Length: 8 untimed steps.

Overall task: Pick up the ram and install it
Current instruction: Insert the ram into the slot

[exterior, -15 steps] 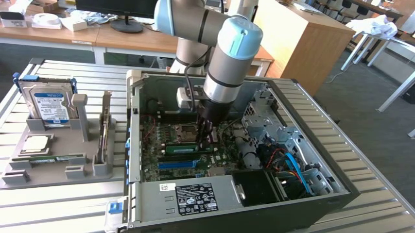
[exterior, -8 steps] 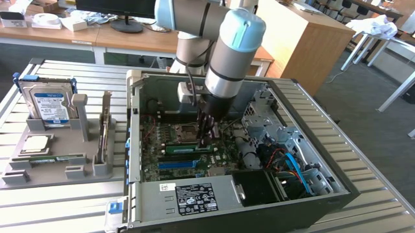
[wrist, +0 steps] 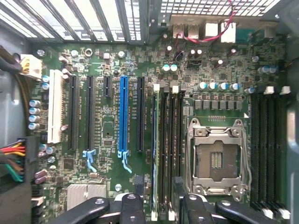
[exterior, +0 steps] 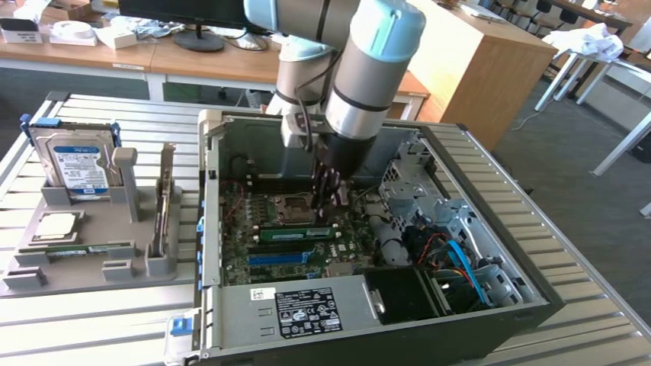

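Tray (exterior: 91, 221) on the exterior view's left is no worry, but the ram (exterior: 295, 232) looks slotted into the board (exterior: 236, 248) with the gripper (exterior: 333, 206) partly open, holding nothing, right above, so a sideways drift could catch it and lever a half-latched end out.
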Tool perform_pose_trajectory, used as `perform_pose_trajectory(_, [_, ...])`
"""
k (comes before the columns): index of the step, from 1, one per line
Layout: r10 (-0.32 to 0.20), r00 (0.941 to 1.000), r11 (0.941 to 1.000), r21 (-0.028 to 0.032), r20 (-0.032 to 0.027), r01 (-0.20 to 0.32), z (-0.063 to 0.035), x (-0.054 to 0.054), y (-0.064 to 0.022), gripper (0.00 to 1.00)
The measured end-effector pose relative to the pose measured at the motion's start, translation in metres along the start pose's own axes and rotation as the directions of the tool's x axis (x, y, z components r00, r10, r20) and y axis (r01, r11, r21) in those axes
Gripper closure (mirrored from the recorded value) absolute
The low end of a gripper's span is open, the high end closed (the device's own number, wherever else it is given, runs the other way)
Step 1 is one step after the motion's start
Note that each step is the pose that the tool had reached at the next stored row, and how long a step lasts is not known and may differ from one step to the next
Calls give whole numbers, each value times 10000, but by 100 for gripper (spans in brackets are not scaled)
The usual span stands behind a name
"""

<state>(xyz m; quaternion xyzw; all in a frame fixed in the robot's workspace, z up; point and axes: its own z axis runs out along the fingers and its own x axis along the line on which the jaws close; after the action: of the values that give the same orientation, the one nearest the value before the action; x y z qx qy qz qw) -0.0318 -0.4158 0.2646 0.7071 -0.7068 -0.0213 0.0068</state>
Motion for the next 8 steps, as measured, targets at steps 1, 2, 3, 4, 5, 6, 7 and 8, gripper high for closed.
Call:
perform_pose_trajectory(1, [0,10000,10000,0,0,0,-28,-1,1,63])
perform_pose_trajectory(2, [0,10000,10000,0,0,0,-55,-1,2,63])
perform_pose_trajectory(3, [0,10000,10000,0,0,0,-83,-2,3,63])
perform_pose_trajectory(4, [0,10000,10000,0,0,0,-112,-2,4,63])
perform_pose_trajectory(5, [1,10000,10000,0,-1,-1,-145,-3,6,63])
perform_pose_trajectory(6, [1,10000,10000,0,0,-1,-176,-4,7,63])
perform_pose_trajectory(7, [0,10000,10000,0,-1,0,-208,-4,8,63])
perform_pose_trajectory(8, [0,10000,10000,0,0,0,-240,-5,9,63])
